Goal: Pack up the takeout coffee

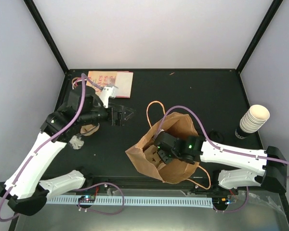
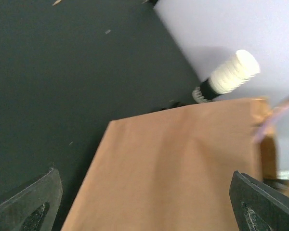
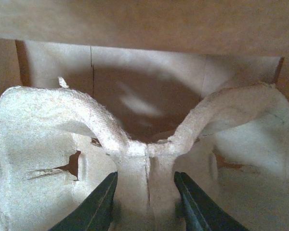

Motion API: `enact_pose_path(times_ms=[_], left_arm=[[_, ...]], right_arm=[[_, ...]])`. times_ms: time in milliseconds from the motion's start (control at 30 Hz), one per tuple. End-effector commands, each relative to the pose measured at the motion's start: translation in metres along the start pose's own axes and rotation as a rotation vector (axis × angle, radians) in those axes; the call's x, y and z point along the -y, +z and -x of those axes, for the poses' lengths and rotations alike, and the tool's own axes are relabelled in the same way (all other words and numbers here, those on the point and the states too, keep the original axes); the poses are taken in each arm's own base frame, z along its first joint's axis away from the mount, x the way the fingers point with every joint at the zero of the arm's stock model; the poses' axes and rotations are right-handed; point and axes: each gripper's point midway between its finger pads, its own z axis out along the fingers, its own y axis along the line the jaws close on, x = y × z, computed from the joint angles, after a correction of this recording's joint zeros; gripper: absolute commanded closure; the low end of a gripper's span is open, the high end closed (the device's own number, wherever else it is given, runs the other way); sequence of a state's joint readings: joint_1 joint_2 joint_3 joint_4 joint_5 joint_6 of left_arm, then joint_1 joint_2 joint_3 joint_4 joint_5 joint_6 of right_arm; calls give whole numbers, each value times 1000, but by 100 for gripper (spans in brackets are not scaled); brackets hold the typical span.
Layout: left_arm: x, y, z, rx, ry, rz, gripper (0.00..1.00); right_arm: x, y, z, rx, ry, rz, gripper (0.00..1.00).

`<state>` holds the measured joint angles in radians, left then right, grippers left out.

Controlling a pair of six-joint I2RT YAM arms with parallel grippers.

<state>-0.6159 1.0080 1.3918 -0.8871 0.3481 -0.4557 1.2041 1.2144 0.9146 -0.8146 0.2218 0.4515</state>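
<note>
inside bag (image 1: pixel 178 125), r fingers (image 3: pixel 94 204) grip pulp tray (image 3: pixel 38 139); l fingers (image 2: pixel 260 207) empty, splayed; cup stack (image 1: pixel 254 119) beyond

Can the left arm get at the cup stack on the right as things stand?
Probably not: the brown bag stands between the open left gripper and the cup stack by the right edge.

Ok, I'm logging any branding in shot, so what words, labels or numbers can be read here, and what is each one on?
Nothing here can be read well enough to quote.
Pink printed sheet: pale lettering, too small to read.
Black band under the stack of cream cups: white marks, too blurred to read.
Brown paper bag and pulp cup tray: no print visible.
</note>
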Motion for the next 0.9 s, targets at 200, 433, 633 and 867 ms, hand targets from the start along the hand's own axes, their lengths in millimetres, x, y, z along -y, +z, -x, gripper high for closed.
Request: enact_pose_path(times_ms=[200, 433, 633, 867], left_arm=[[-103, 48, -61, -174, -120, 238, 4], [-125, 83, -101, -352, -193, 236, 13], [-131, 104, -127, -392, -237, 177, 17], [-139, 118, -159, -451, -291, 168, 24]], right_arm=[[-5, 2, 5, 64, 5, 36, 68], [-7, 3, 8, 71, -3, 37, 68], [-7, 3, 5, 65, -4, 38, 68], [-10, 5, 6, 68, 2, 51, 68]])
